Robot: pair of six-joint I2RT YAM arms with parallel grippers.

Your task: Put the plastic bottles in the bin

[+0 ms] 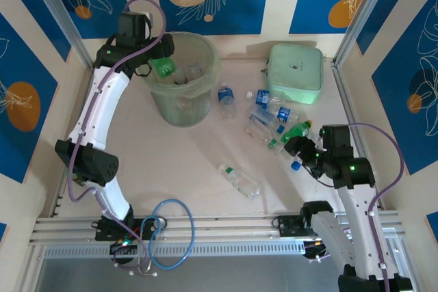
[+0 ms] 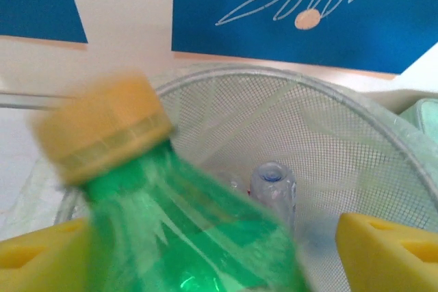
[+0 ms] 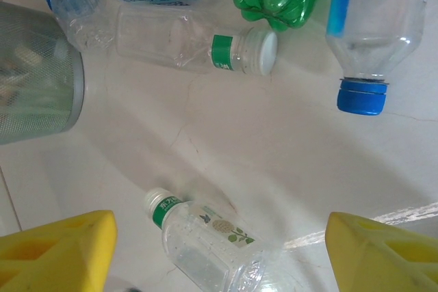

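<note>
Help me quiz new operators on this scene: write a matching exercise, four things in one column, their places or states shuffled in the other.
Things
1. green bottle with yellow cap
2. lone clear bottle with white cap
3. mint green case
4. right end effector

Places or states
A. at the far right corner of the table
B. between the fingers of the left end effector, over the bin
C. lying alone, nearer the arms than the bin
D. open, at the near edge of the bottle cluster

Pairs: 1-B, 2-C, 3-A, 4-D

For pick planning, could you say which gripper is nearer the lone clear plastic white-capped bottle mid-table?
Right. The right gripper hovers just right of the clear white-capped bottle; the left gripper is over the pale green bin.
</note>
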